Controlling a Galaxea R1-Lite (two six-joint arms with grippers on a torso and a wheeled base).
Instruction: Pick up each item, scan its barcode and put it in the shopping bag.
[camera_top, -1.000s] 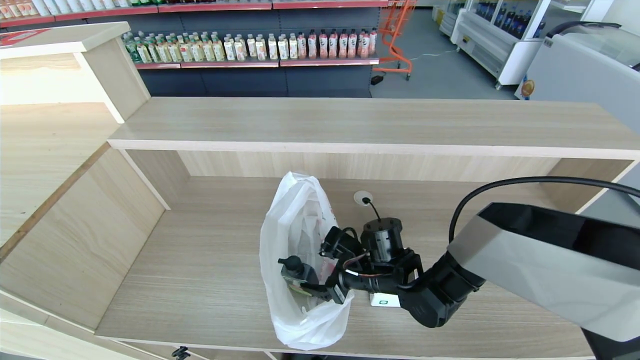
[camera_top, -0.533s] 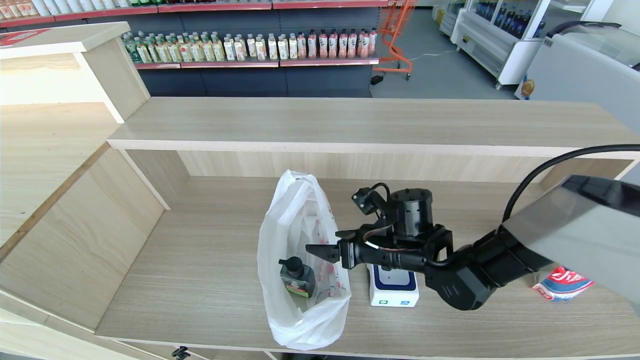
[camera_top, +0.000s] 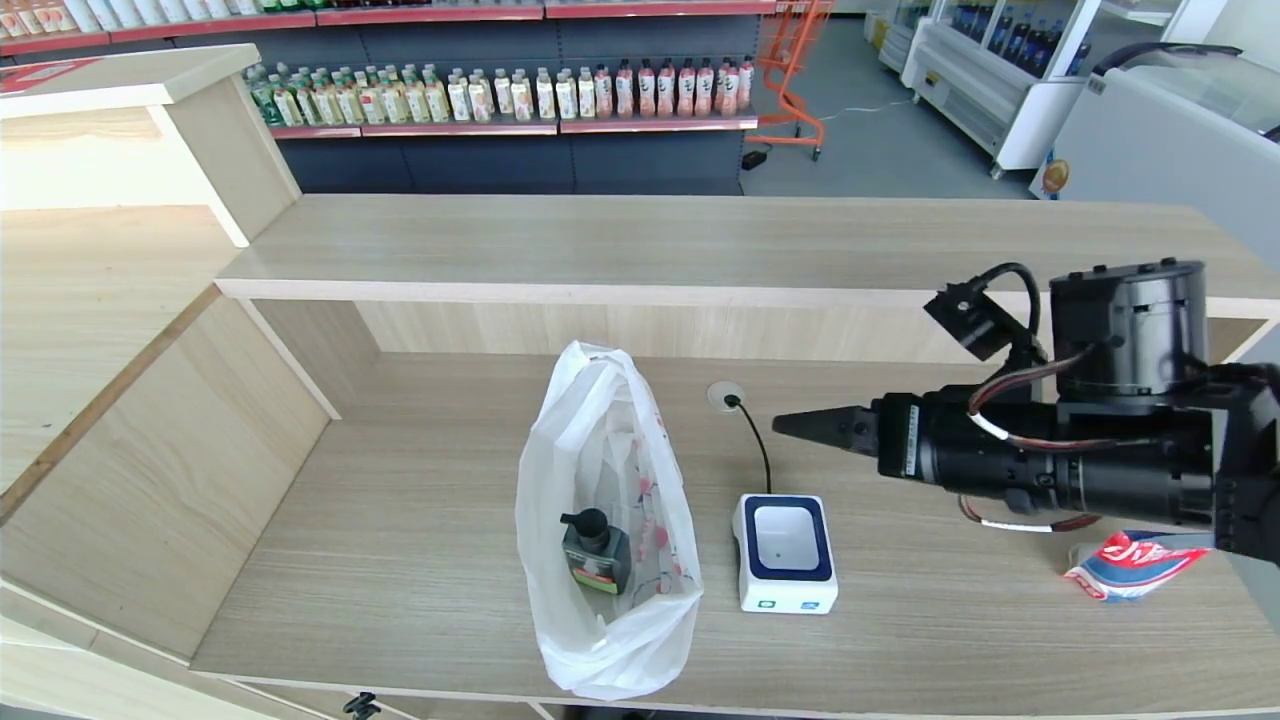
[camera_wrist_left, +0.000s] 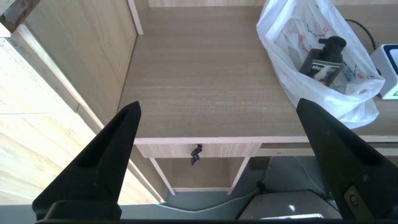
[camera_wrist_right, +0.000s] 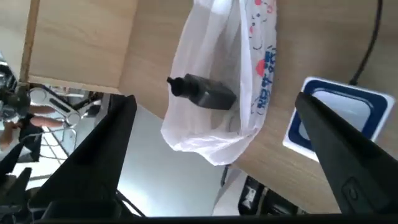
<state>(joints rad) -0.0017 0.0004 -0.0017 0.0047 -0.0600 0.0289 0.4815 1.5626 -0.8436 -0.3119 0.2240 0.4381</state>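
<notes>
Where the wooden counter (camera_top: 400, 520) spreads across the lower half of the head view, the right gripper (camera_top: 800, 425) juts in from the right edge at mid-height, pointing toward frame left above the desk surface. In the right wrist view its fingers (camera_wrist_right: 93, 162) stand wide apart with nothing between them. The left gripper (camera_wrist_left: 219, 107) is also spread wide and holds nothing, hanging over the counter's near edge. A white shopping bag (camera_top: 545, 520) stands open at lower centre of the head view. Just right of it, not touching, sits a white-and-blue scanner (camera_top: 785, 550). At the lower right a red, white and blue snack packet (camera_top: 1130, 565) lies on the counter, partly hidden behind the arm. Inside the bag rests a dark pump bottle (camera_top: 595, 550), its pump head toward the top of the frame. A thin black cable (camera_top: 755, 450) runs from the scanner up to a round port (camera_top: 725, 395) in the desk.
</notes>
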